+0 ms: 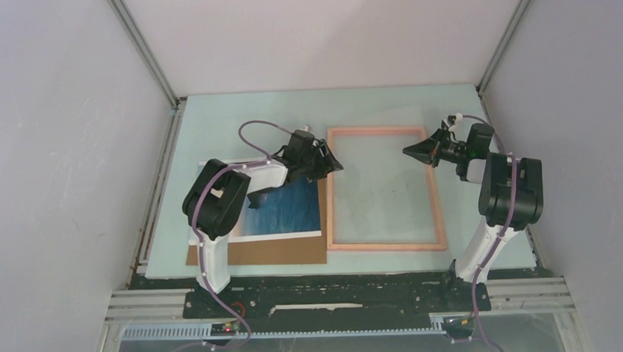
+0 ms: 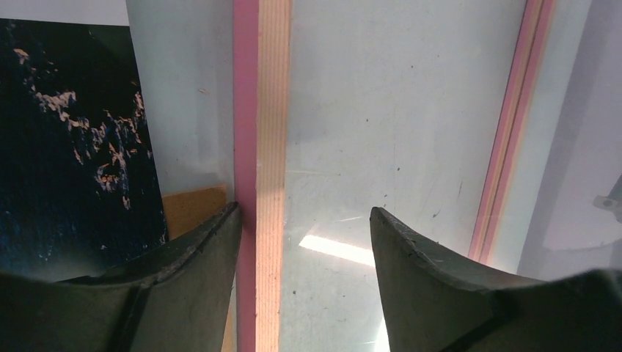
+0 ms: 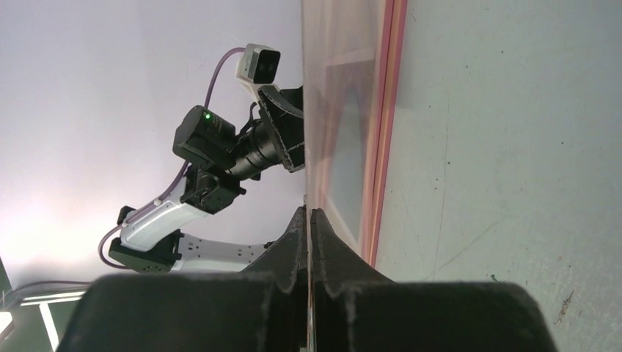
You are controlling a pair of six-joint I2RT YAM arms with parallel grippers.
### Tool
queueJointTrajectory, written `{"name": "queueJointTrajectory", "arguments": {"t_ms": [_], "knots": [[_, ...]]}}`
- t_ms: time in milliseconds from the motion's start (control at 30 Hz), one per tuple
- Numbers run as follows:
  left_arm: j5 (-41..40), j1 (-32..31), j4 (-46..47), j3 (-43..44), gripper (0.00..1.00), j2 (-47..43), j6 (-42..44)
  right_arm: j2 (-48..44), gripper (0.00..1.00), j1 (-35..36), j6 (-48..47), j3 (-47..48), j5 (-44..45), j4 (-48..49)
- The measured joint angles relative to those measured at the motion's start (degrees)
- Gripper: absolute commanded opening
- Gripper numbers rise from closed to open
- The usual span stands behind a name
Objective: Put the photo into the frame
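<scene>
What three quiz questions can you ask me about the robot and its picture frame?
1. True or false: the photo is already inside the frame.
2. The left gripper, over the frame's rail, is: A) open B) shut on the photo C) shut on the rail.
3. What does the photo lie on?

Key: 1 false; 2 A; 3 the brown cardboard sheet.
</scene>
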Motion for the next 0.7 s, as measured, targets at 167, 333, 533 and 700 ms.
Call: {"name": "queueJointTrajectory", "arguments": {"t_ms": [167, 333, 533, 700], "knots": [[-0.02, -0.02, 0.0, 0.0, 0.66, 0.0, 0.02, 1.38, 0.0, -0.04, -0.07, 0.0, -0.02, 0.48], [-0.09, -0.02, 0.28, -0.37, 0.66, -0.2, 0.02, 1.57, 0.0, -0.48, -2.82, 0.11, 0.68, -2.69], [-0.24, -0.02, 0.46, -0.57, 0.67, -0.31, 0.04, 1.57, 0.0, -0.96, -6.47, 0.46, 1.86, -7.58], [-0.33, 0.0, 0.46, -0.61, 0.67, -0.33, 0.02, 1.57, 0.0, -0.98, -7.56, 0.72, 2.08, -8.61]]}}
